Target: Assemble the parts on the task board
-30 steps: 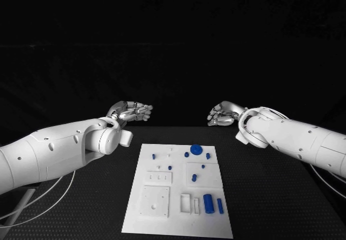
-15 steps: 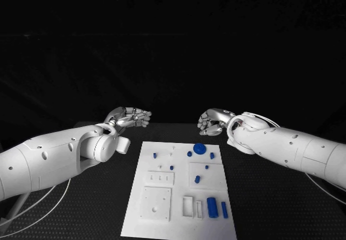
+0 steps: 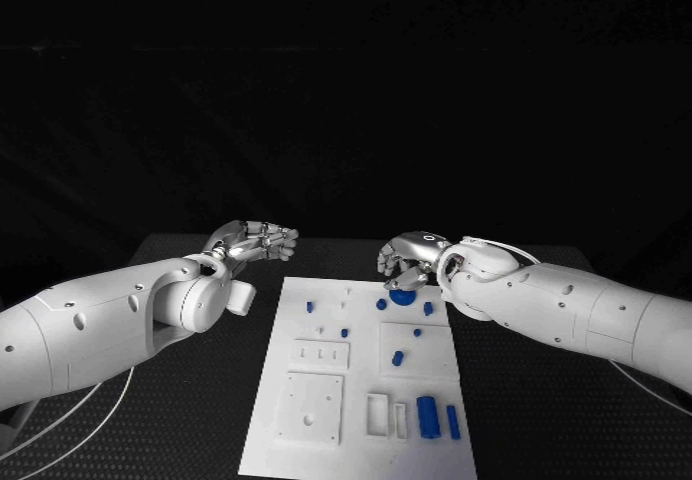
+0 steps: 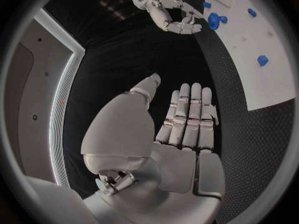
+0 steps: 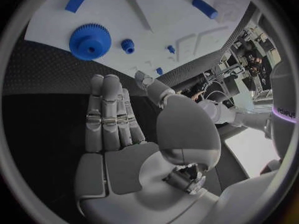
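The task board (image 3: 325, 400), a white plate, lies in the middle of the black surface (image 3: 562, 400), with its long side running from near to far. The left hand (image 3: 257, 240) hovers above the surface just beyond the far-left corner of the board; it holds nothing. In the left wrist view its fingers (image 4: 190, 115) lie straight and side by side, with the thumb set apart from them. The right hand (image 3: 407, 260) hangs over the far end of the board, just above the blue gear (image 3: 402, 297), and holds nothing. In the right wrist view its fingers (image 5: 109, 112) extend side by side toward the gear (image 5: 90, 41), without touching it. A small blue part (image 3: 382, 304) lies immediately left of the gear. Further small blue parts are spread over the far half of the board, among them one near the left edge (image 3: 312, 307) and one at mid-width (image 3: 397, 355). At the near right of the board a large blue cylinder (image 3: 427, 416) lies beside a thinner blue pin (image 3: 453, 422). Two white recessed blocks (image 3: 315, 407) occupy the near left of the board, and narrow white slots (image 3: 376, 413) sit between them and the cylinder.
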